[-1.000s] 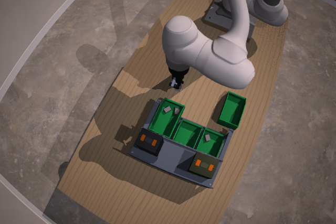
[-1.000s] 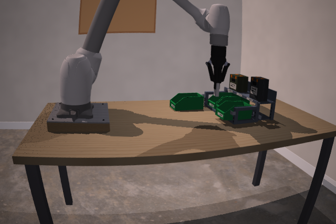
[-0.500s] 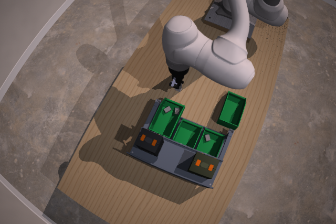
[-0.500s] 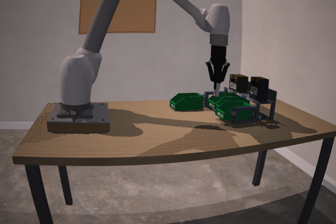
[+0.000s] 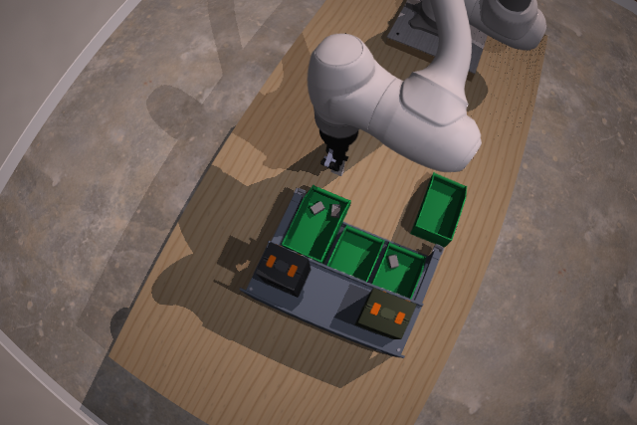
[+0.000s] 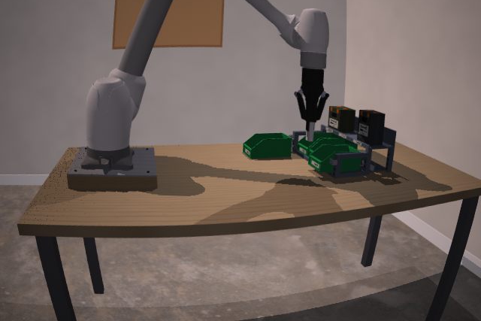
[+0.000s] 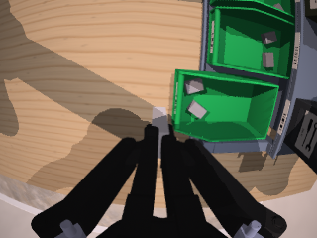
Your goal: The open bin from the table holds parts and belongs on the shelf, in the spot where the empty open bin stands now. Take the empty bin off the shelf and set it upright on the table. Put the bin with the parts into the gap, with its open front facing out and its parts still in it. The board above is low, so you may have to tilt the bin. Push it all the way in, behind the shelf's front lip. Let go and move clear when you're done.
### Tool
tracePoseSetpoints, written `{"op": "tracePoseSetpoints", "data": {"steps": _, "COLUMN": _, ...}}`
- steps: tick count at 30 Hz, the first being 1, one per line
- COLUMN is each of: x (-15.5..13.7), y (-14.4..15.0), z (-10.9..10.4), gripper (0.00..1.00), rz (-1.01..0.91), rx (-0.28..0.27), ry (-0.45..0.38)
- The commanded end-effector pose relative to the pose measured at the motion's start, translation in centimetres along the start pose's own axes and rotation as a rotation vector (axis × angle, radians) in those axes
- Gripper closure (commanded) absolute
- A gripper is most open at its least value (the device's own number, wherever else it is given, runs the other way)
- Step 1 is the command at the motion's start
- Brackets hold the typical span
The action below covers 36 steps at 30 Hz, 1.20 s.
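The green bin with parts (image 5: 314, 235) (image 6: 328, 158) (image 7: 233, 111) is in the end slot of the grey shelf (image 5: 321, 294) (image 7: 213, 147), open front outward. Its front stands farther out than the neighbouring bins, at or over the front lip; whether it is tilted is hard to tell. Two grey parts (image 5: 317, 207) (image 7: 197, 109) lie inside near its front. The empty green bin (image 5: 443, 206) (image 6: 273, 146) stands upright on the table. My gripper (image 5: 336, 170) (image 6: 310, 137) (image 7: 158, 117) is shut and empty, pointing down just outside the bin's front. Contact is not clear.
Two more green bins (image 5: 356, 253) (image 5: 400, 271) sit in the other slots. A black box (image 5: 283, 271) (image 6: 371, 127) and an olive box (image 5: 386, 313) (image 6: 341, 119) stand on the low upper board, which covers the bins' rear ends. The shelf's side frame is beside the end bin.
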State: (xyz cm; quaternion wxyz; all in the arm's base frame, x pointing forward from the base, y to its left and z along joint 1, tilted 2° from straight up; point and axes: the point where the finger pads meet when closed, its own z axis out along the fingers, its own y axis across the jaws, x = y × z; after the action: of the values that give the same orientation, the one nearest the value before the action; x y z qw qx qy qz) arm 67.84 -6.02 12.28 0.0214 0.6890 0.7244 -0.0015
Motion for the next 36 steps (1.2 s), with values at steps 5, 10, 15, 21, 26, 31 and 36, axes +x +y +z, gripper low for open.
{"op": "tracePoseSetpoints", "data": {"steps": 5, "x": 0.0, "y": 0.0, "z": 0.9, "gripper": 0.9, "rz": 0.0, "rx": 0.0, "ry": 0.0}}
{"op": "tracePoseSetpoints", "data": {"steps": 10, "x": 0.0, "y": 0.0, "z": 2.4, "gripper": 0.9, "rz": 0.0, "rx": 0.0, "ry": 0.0}}
{"op": "tracePoseSetpoints", "data": {"steps": 15, "x": 0.0, "y": 0.0, "z": 4.1, "gripper": 0.9, "rz": 0.0, "rx": 0.0, "ry": 0.0}}
{"op": "tracePoseSetpoints", "data": {"steps": 21, "x": 0.0, "y": 0.0, "z": 5.5, "gripper": 0.9, "rz": 0.0, "rx": 0.0, "ry": 0.0}}
{"op": "tracePoseSetpoints", "data": {"steps": 26, "x": 0.0, "y": 0.0, "z": 7.0, "gripper": 0.9, "rz": 0.0, "rx": 0.0, "ry": 0.0}}
{"op": "tracePoseSetpoints", "data": {"steps": 31, "x": 0.0, "y": 0.0, "z": 8.3, "gripper": 0.9, "rz": 0.0, "rx": 0.0, "ry": 0.0}}
{"op": "tracePoseSetpoints", "data": {"steps": 36, "x": 0.0, "y": 0.0, "z": 8.9, "gripper": 0.9, "rz": 0.0, "rx": 0.0, "ry": 0.0}}
